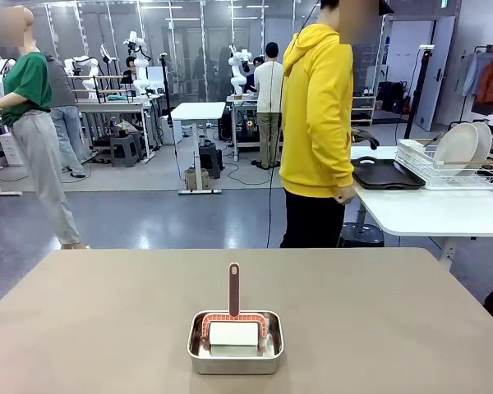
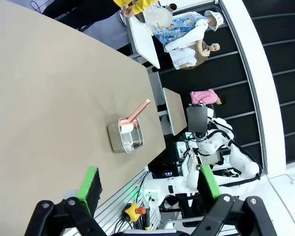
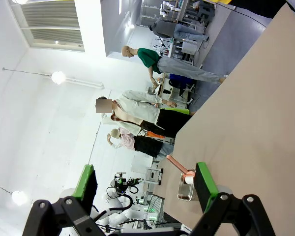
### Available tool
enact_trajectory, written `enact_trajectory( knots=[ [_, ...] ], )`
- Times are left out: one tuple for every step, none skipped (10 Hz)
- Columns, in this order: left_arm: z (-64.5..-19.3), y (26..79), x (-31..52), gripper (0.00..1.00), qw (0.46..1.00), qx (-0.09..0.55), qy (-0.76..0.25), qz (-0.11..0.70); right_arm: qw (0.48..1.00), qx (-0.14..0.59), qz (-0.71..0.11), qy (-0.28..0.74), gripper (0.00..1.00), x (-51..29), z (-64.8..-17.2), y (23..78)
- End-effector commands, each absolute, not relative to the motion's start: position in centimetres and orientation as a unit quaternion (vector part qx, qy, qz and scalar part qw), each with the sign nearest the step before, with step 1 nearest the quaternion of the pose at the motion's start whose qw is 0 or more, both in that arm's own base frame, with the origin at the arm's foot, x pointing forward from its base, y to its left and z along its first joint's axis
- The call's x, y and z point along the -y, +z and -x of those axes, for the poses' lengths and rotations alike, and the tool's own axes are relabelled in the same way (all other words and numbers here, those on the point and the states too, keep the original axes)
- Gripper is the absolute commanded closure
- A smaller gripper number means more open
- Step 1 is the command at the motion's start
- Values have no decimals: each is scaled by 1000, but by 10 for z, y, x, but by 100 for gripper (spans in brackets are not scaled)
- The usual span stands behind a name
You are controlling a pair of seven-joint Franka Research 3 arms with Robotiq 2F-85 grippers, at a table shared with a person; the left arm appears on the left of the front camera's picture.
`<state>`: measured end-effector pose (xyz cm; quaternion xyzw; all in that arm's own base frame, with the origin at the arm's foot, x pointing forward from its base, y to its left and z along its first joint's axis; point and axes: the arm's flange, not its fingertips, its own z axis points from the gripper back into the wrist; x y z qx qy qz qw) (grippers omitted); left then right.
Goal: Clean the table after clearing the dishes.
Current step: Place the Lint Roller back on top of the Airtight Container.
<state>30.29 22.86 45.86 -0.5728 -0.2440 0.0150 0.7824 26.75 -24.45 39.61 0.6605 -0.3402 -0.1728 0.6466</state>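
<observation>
The beige table [image 1: 378, 312] carries a small steel pan [image 1: 235, 343] near its front middle. In the pan lies a white cleaning pad on a reddish holder with a brown handle [image 1: 233, 287]. The dishes [image 1: 464, 146], white plates, stand in a wire rack on the white side table at the back right, beside a dark tray [image 1: 386, 174]. My left gripper [image 2: 150, 184] hangs open high above the table [image 2: 49, 98], well away from the pan [image 2: 125, 137]. My right gripper [image 3: 145, 187] is open too, with the pan [image 3: 186, 189] far off beyond its pads.
A person in a yellow hoodie [image 1: 316, 123] stands at the far side, turned toward the white side table [image 1: 427, 212]. Other people and benches are farther back in the room.
</observation>
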Motion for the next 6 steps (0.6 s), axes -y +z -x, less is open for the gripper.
enact_trajectory(
  knots=[
    [-298,460,-227,0,782,256,18,568,646,341,-662,-168,0,243,-264,398],
    [-298,460,-227,0,782,256,18,568,646,341,-662,-168,0,243,-264,398],
    [-298,460,-227,0,782,256,18,568,646,341,-662,-168,0,243,-264,398],
    [-298,460,-227,0,782,256,18,568,646,341,-662,-168,0,243,-264,398],
    [-298,460,-227,0,782,256,18,568,646,341,-662,-168,0,243,-264,398],
    [-298,460,-227,0,782,256,18,568,646,341,-662,-168,0,243,-264,398]
  ],
)
